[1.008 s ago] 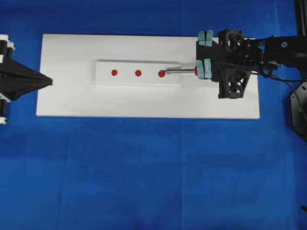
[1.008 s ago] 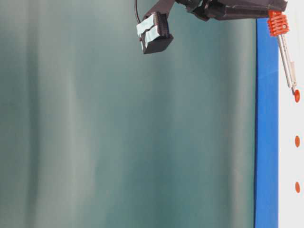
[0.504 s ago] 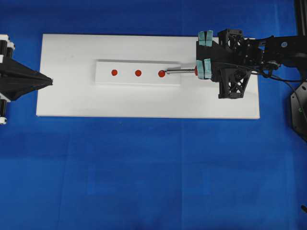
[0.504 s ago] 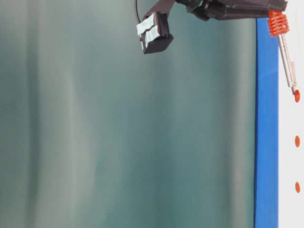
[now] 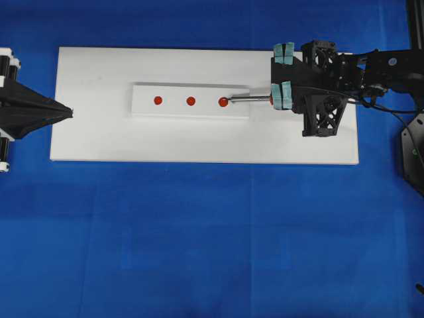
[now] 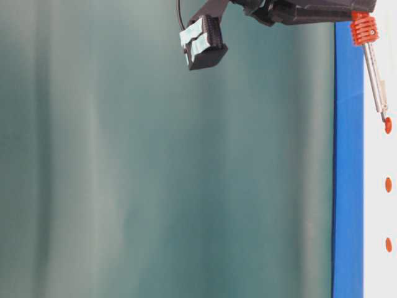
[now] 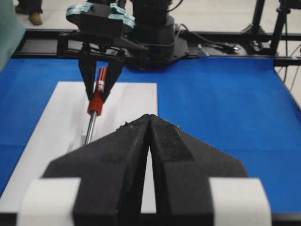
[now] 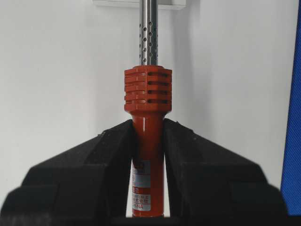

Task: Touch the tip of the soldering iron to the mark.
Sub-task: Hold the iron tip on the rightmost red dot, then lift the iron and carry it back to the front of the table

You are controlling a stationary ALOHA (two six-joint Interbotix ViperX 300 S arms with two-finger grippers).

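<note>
Nothing has shifted: the right gripper (image 8: pixel 148 155) stays clamped on the red-handled, silver-shafted soldering iron (image 5: pixel 248 99), tip pointing nine o'clock at the rightmost red dot (image 5: pixel 223 102); the left gripper (image 7: pixel 149 141) stays closed.

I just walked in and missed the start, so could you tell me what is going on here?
The right gripper is shut on the soldering iron by its red handle, shaft stretched over the raised white block. The tip sits at the outer red dot nearest that arm, at the mark, the rightmost of the three. The left gripper is shut and empty at the far end of the white board.
</note>
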